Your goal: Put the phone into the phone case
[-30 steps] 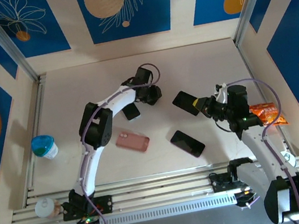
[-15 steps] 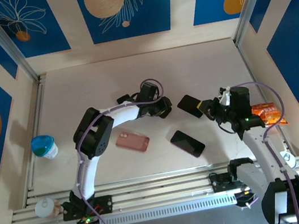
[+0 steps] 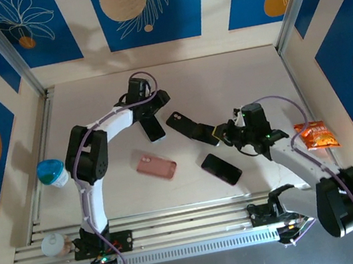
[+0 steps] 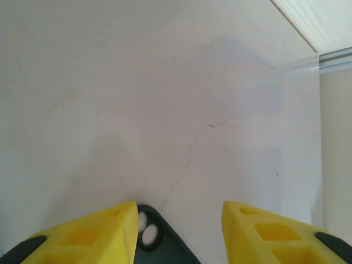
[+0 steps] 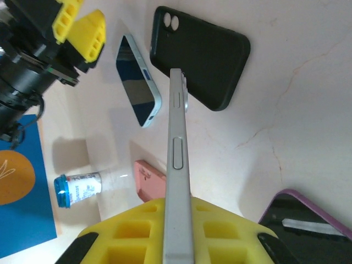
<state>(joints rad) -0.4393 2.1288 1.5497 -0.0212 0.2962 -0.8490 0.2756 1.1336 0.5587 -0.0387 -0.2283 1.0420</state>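
My right gripper (image 3: 222, 131) (image 5: 177, 206) is shut on the phone (image 5: 177, 137), a silver-edged handset held on edge with its side buttons showing; from above the phone (image 3: 205, 134) is a dark slab. Its far end hangs just over the near end of the black phone case (image 3: 182, 123) (image 5: 201, 55), which lies flat with its camera holes at the far corner. My left gripper (image 3: 153, 105) (image 4: 179, 212) (image 5: 80, 25) stands open behind the case. A dark corner with round holes (image 4: 157, 242) shows low between its yellow fingers.
A light-blue phone (image 3: 154, 127) (image 5: 137, 82) lies screen-up left of the case. A pink case (image 3: 156, 166) (image 5: 148, 181) and a purple-rimmed dark phone (image 3: 221, 168) (image 5: 308, 220) lie nearer. A blue-lidded cup (image 3: 52, 173) stands far left, a snack packet (image 3: 316, 136) right.
My left gripper has pulled back and to the left, and the black case now lies on the table. My right gripper has carried the phone left to the case.
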